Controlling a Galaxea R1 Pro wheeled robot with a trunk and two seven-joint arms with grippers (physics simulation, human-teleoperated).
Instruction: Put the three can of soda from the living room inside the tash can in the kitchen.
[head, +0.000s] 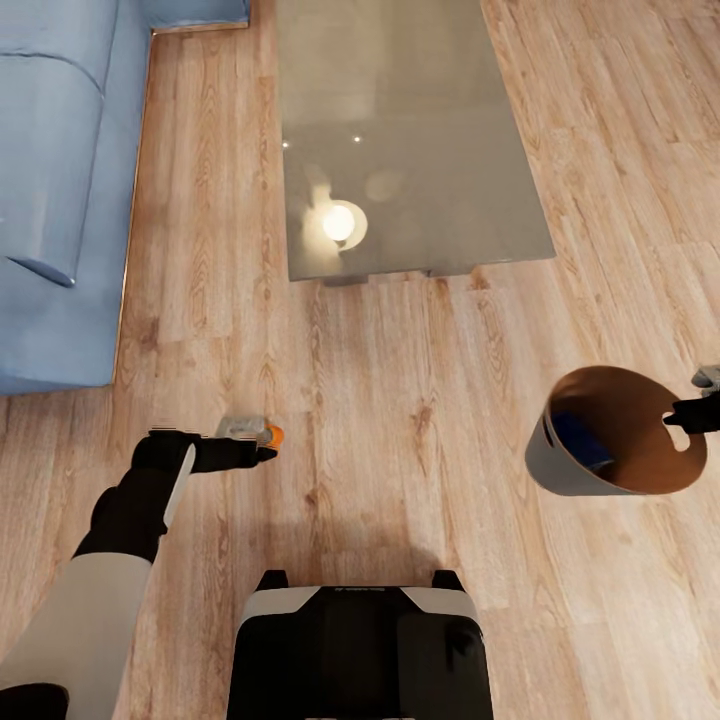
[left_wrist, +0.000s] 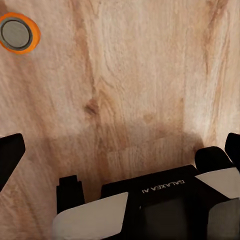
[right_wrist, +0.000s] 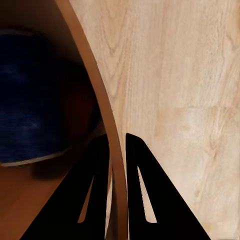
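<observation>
An orange can of soda (left_wrist: 17, 33) stands upright on the wood floor, its grey top facing the left wrist camera. In the head view this can (head: 273, 436) peeks out just past the tip of my left gripper (head: 258, 452), which is open; the can is not between its fingers. My right gripper (head: 682, 415) is shut on the rim of the trash can (head: 560, 470), which hangs tilted above the floor at the right. One finger is inside its wall (right_wrist: 85, 65), one outside. A dark blue can (head: 580, 440) lies inside the bucket, also seen as the blue can (right_wrist: 30, 100).
The low glass coffee table (head: 400, 130) stands ahead of me, with a lamp reflected in its top. The light blue sofa (head: 60, 180) runs along the left. My own base (head: 360, 650) sits at the bottom of the head view. Wood floor lies between my arms.
</observation>
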